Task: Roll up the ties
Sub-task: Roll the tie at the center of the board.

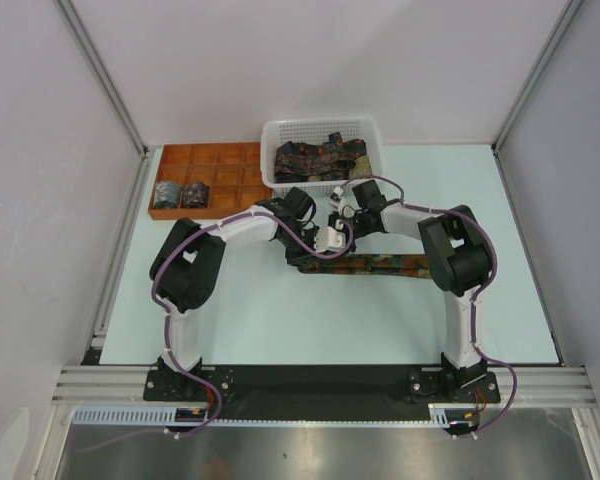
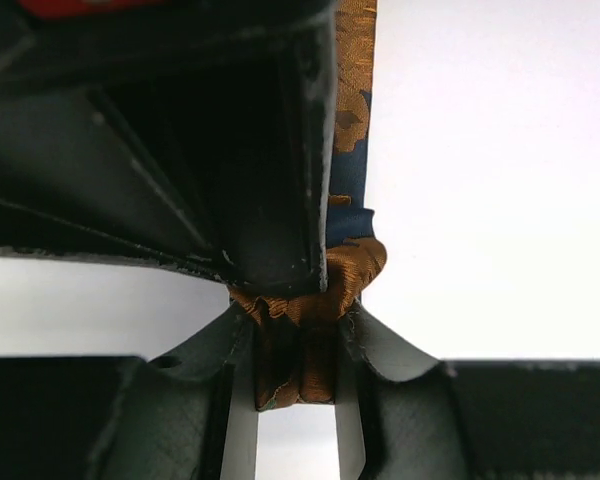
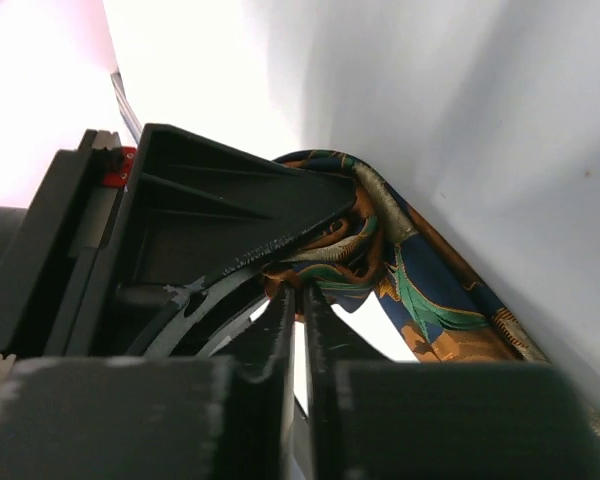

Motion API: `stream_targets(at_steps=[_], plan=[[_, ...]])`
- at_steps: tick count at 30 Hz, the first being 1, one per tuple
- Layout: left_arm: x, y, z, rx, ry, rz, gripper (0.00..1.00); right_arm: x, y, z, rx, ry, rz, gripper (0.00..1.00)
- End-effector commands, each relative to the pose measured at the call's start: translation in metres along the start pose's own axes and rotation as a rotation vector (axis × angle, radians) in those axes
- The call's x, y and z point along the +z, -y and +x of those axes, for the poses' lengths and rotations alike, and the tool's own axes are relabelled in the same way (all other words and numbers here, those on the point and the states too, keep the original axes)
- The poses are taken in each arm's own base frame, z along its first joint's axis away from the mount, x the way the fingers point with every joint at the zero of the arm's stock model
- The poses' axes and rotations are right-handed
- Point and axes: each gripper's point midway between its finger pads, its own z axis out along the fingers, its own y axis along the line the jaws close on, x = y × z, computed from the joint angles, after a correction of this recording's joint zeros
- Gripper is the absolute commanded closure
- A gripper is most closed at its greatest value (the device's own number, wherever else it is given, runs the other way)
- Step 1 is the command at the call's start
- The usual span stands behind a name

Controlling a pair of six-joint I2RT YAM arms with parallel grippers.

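Observation:
A dark tie point(image 1: 380, 264) with orange and green motifs lies flat on the table, running right from both grippers. My left gripper point(image 1: 304, 254) is shut on its bunched left end; in the left wrist view the gold-brown fabric point(image 2: 352, 268) is squeezed between the fingers of that gripper point(image 2: 298, 335). My right gripper point(image 1: 326, 246) meets it from the other side. In the right wrist view this gripper point(image 3: 302, 298) is shut on a fold of the same tie point(image 3: 420, 300). Two rolled ties point(image 1: 180, 192) sit in the tray. Several unrolled ties point(image 1: 320, 157) lie in the basket.
The white mesh basket point(image 1: 372, 131) stands at the back centre, just behind the grippers. The orange-brown compartment tray point(image 1: 220, 160) lies at the back left. Frame posts and white walls bound the table on both sides.

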Motion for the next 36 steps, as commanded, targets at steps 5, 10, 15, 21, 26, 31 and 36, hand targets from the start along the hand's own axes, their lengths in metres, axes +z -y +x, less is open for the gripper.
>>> stream_targets(at_steps=[5,10,15,21,26,31,36], plan=[[-0.015,-0.003,-0.01,-0.023,0.036,-0.02,0.57,-0.004,0.036,0.006,-0.04,-0.022,0.091,1.0],[-0.032,-0.013,-0.029,-0.041,0.145,-0.063,0.25,-0.013,0.055,0.008,-0.028,-0.013,0.137,1.0],[-0.045,-0.021,-0.034,-0.059,0.202,-0.094,0.04,-0.023,0.071,0.012,-0.019,-0.017,0.172,1.0],[-0.037,-0.022,-0.041,-0.065,0.221,-0.077,0.03,-0.021,0.078,0.02,-0.009,-0.031,0.197,1.0],[-0.024,0.0,-0.047,-0.033,0.216,0.004,0.02,-0.011,0.077,0.021,0.003,-0.025,0.196,1.0],[-0.013,0.001,-0.044,-0.043,0.169,0.007,0.01,-0.001,0.075,0.018,0.014,-0.02,0.192,1.0],[-0.003,0.001,-0.034,-0.009,0.086,0.031,0.26,0.007,0.069,0.015,0.022,-0.01,0.168,1.0]])
